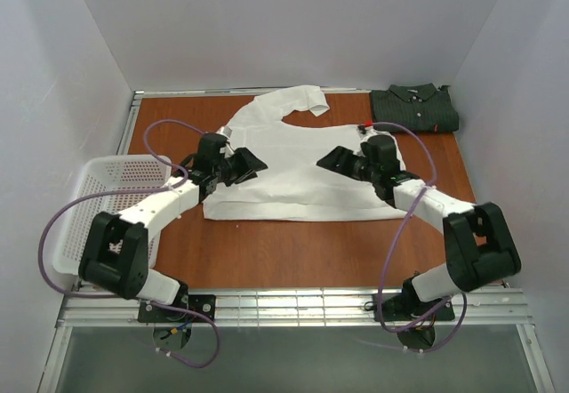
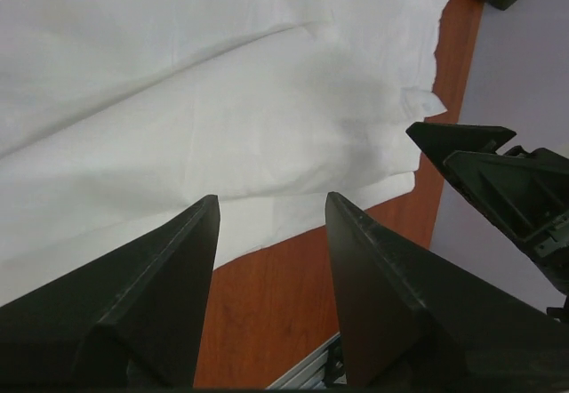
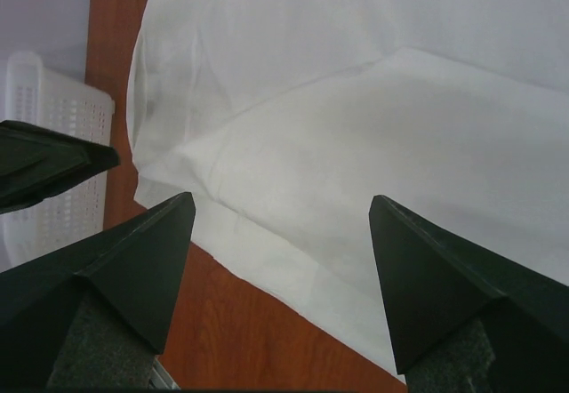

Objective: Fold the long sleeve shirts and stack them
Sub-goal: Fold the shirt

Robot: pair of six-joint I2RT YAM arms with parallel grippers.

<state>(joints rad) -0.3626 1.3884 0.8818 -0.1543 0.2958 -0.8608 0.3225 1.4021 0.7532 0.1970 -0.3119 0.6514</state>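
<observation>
Your white shirt point(image 1: 302, 166) lies partly folded at mid-frame on the bench point(image 1: 293, 251), and the dark shirt point(image 1: 415, 108) sits folded at the upper right. Your left hand point(image 1: 252, 160) and right hand point(image 1: 331, 157) hang over the white shirt's sides, fingers apart, gripping nothing.

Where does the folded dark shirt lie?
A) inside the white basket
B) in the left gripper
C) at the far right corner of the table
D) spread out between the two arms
C: the dark shirt lies folded at the far right corner of the table, while the basket sits at the left edge.
</observation>
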